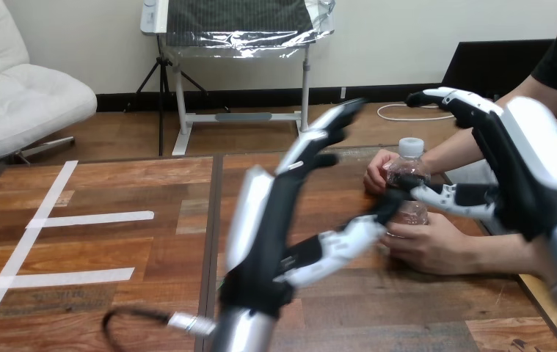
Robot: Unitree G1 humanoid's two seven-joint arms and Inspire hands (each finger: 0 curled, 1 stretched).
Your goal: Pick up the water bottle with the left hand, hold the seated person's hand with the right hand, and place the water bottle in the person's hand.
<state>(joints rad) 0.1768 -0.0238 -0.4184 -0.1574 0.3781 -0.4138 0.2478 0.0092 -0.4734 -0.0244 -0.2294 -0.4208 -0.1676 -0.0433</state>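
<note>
One water bottle (409, 180) stands upright at the desk's (114, 242) right, held between the person's far hand (378, 172) and the person's near hand (433, 246). Two robot hands flank it, left hand (275, 213) and right hand (514, 158), both spread wide and holding nothing.

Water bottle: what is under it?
The water bottle stands with its lower end against the person's nearer hand; that hand covers its base, so contact with the table cannot be seen.
</note>
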